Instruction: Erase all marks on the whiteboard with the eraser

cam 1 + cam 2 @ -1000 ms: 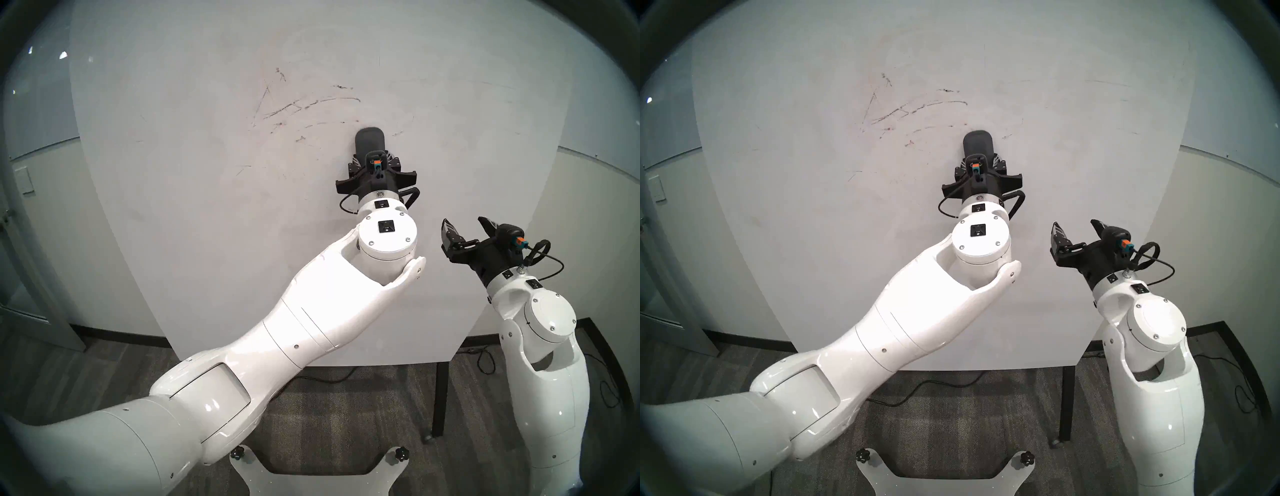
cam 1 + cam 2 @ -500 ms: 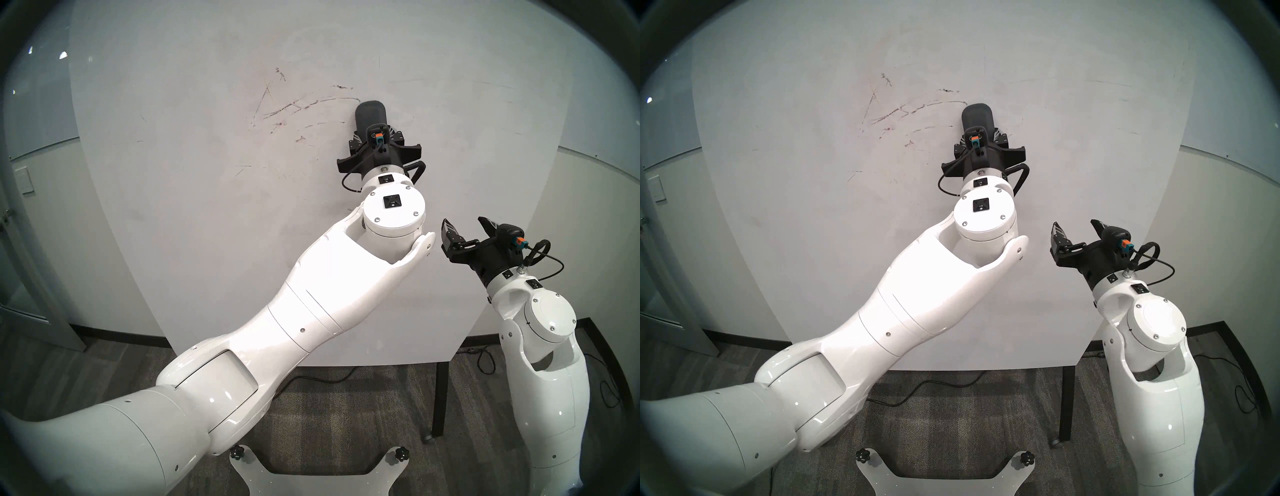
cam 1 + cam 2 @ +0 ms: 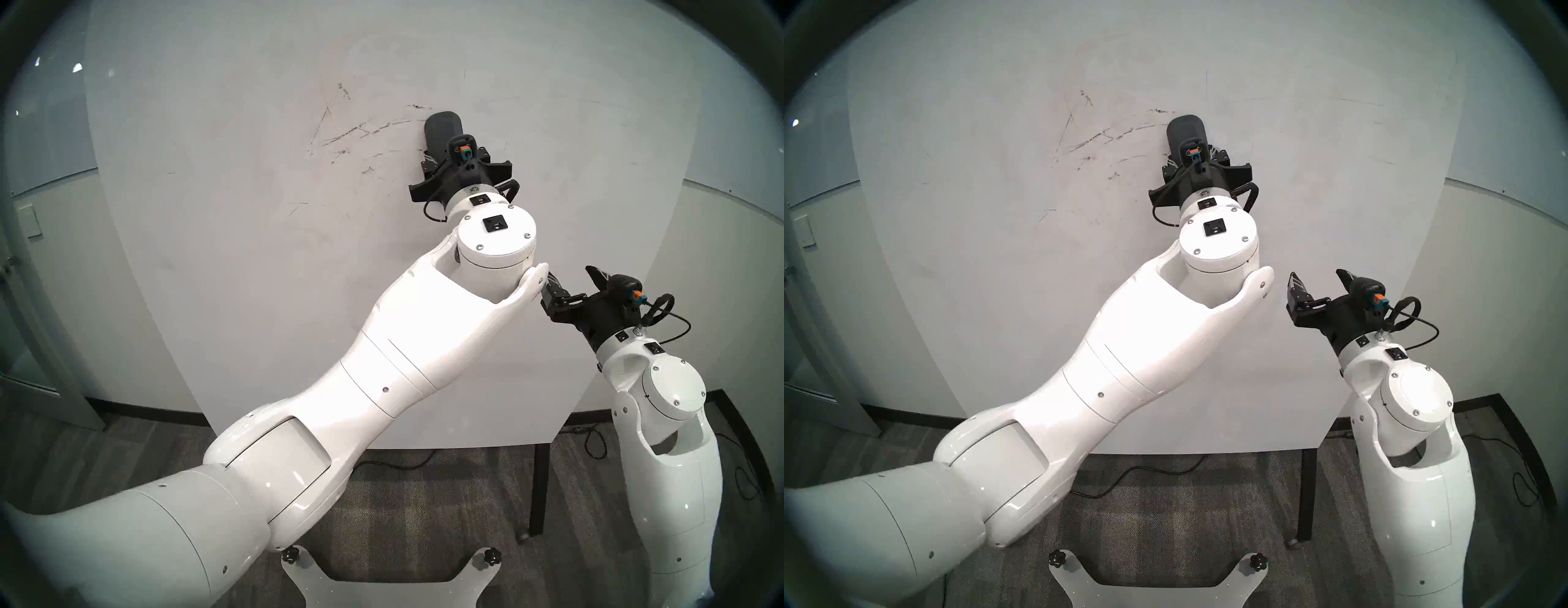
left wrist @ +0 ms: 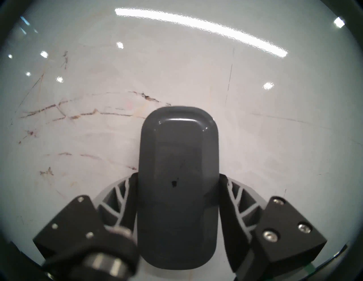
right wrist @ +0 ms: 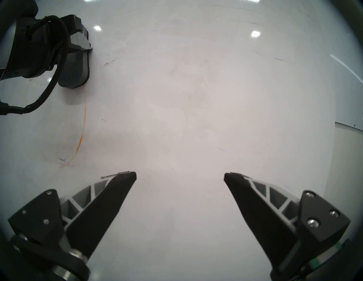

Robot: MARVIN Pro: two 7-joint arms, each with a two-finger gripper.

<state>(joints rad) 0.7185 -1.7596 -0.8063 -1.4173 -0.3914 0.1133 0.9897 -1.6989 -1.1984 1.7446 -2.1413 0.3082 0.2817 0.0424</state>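
Dark grey, pill-shaped eraser (image 4: 177,176) (tiny centre dot) sits clamped in the left hand (image 4: 177,196) against the scuffed whiteboard (image 4: 275,147).

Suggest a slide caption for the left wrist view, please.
Left gripper presses the eraser against the whiteboard beside remaining marks.

Office-type meeting room. A large whiteboard (image 3: 254,276) on thin black legs (image 3: 538,488) stands on grey patterned carpet tile (image 3: 424,509), backed by a pale wall (image 3: 729,263) with a dark baseboard (image 3: 140,409) below the board's lower left corner. Left of the whiteboard are a wall switch plate (image 3: 30,220) and a glazed door or partition (image 3: 25,339). Loose cables (image 3: 394,463) trail beneath the whiteboard. Ceiling-light reflections (image 4: 196,25) streak its glossy surface.
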